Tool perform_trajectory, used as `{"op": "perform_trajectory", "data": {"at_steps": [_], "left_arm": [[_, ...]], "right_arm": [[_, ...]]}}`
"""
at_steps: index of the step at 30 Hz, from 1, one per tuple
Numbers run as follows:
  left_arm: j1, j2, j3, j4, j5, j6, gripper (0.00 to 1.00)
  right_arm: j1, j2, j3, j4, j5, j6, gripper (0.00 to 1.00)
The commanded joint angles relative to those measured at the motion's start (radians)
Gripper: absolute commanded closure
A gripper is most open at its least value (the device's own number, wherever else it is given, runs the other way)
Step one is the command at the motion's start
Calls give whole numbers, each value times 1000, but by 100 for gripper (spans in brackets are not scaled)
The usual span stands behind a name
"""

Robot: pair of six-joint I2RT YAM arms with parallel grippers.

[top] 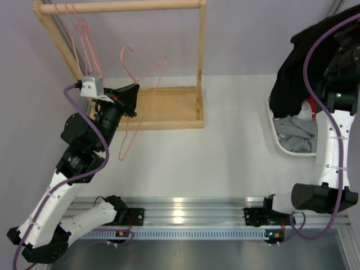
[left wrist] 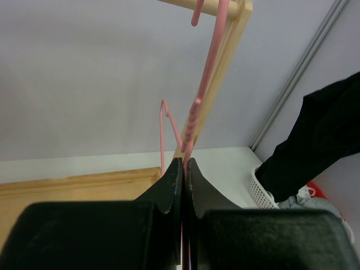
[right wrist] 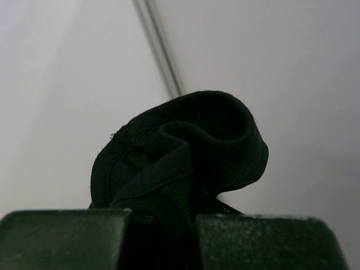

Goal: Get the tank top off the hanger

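My left gripper [top: 134,94] is shut on a bare pink wire hanger [top: 139,79], held off the rail in front of the wooden rack; in the left wrist view the hanger [left wrist: 194,121] rises from between the closed fingertips [left wrist: 175,180]. My right gripper [top: 343,53] is shut on the black tank top [top: 295,64], which hangs from it high at the far right, above a white basket [top: 279,142]. In the right wrist view the bunched black fabric [right wrist: 180,163] fills the jaws. From the left wrist view the tank top [left wrist: 320,140] shows as a dark drape at the right.
A wooden clothes rack [top: 163,107] stands at the back left, with more pink hangers [top: 81,36] on its top rail [top: 126,7]. The white basket holds grey and red clothes [top: 297,132]. A metal rail [top: 185,216] runs along the near edge.
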Motion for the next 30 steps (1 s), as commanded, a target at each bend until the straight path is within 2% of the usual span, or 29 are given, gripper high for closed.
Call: {"op": "perform_trajectory", "data": {"at_steps": [1,5,8,13,16,26,30], "left_arm": [[-1,-1,-14,22,-14,9,100],[1,-9,-27,22,-11,7,100],[1,-22,-34,21,-17,12,100],[1,-32,-37,17,-14,14,100],[1,-35,-46,17,-5,7,100],[1,-42,-69,11,16,-9,100],[1,-53,-74,5,24,-17,100]], "right_arm": [[-47,-89,-198,82,105,158,100],[-106,-143,-495,83,132,268,100],[-113,-160,-603,28,149,317,100],[-113,-100,-628,-239,173,498,100],[-113,-49,-654,-316,194,563,100],[-113,44,-881,-318,282,747,100],[-119,158,-903,-319,319,804,100]]}}
